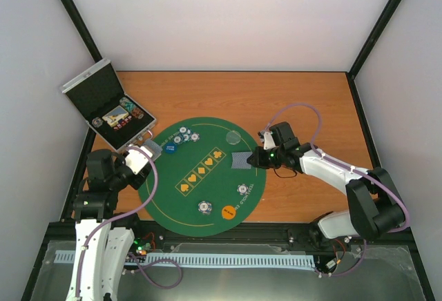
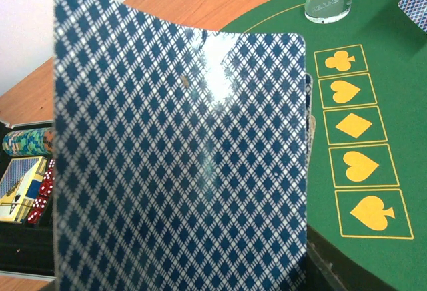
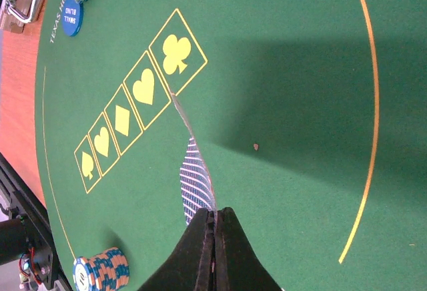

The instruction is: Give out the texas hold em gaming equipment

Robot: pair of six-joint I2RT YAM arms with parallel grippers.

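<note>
top view: the left pincer (image 1: 148,153) hangs over the left rim of the round green felt mat (image 1: 166,201), part closed on a pack of playing cards (image 1: 155,150) held off the felt, probably as the stock to deal from. the right pincer (image 1: 254,157) sits low at the mat's right side, clamped tight on a single card (image 1: 242,161) just beside the row of yellow suit boxes (image 1: 202,170). poker chip stacks (image 1: 185,136) and a blue disc (image 1: 170,148) sit at the mat's far left, a clear disc (image 1: 234,136) at its far edge, and an orange disc (image 1: 228,211) near the front. the open silver case (image 1: 103,104) lies on the wooden tabletop (image 1: 304,101), well apart from the right arm

left wrist view: the pack stands upright with its back pattern to the lens, hiding the fingers and much of the mat. beside it the case shows more chips and red dice (image 2: 43,191)

right wrist view: the fingers meet on the card's near end. the card is seen edge-on and bowed, its far corner held above the felt by the club box, so i judge it is being laid there. nothing blocks it; the nearest chip stack stands apart
</note>
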